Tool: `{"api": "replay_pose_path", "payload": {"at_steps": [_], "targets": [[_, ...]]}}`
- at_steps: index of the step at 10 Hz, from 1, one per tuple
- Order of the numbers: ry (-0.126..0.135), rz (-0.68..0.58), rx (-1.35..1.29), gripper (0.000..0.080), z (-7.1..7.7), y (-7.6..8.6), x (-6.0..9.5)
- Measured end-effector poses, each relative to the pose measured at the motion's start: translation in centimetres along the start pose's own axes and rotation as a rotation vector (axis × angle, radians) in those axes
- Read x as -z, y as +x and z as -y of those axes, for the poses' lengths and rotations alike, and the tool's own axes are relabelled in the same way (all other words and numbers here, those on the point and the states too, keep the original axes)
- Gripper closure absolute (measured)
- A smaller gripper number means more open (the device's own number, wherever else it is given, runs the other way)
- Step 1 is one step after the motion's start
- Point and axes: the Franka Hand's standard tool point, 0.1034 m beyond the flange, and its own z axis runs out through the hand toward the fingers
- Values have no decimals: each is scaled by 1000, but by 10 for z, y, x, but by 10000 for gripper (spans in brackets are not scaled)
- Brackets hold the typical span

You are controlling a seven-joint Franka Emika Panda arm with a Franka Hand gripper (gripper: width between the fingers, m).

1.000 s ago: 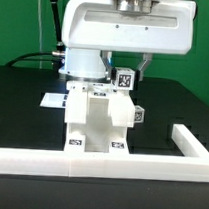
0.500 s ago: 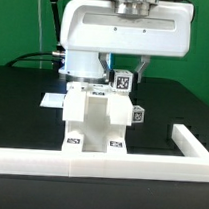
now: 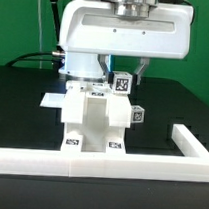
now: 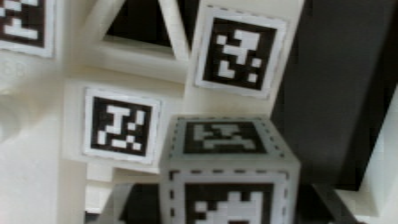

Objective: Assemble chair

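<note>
The chair stands mostly built; the tagged piece at its one o'clock looks not yet seated. My jaws straddle it; whether they grip, I cannot tell.

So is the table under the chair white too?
No, the table is black; the chair standing on it is white.

No words, numbers or brand names can be read. The only signs are black-and-white square tags on the chair: at its 12, 1 and 3 o'clock, and two near 6 o'clock
</note>
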Motion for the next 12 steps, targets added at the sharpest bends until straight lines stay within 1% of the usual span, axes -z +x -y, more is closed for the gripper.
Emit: {"api": "replay_pose_path", "payload": {"at_steps": [8, 9, 12], "targets": [[0, 0, -26, 509, 0, 0, 0], [0, 0, -66, 509, 0, 0, 0], [5, 0, -350, 509, 1, 0, 0]]}}
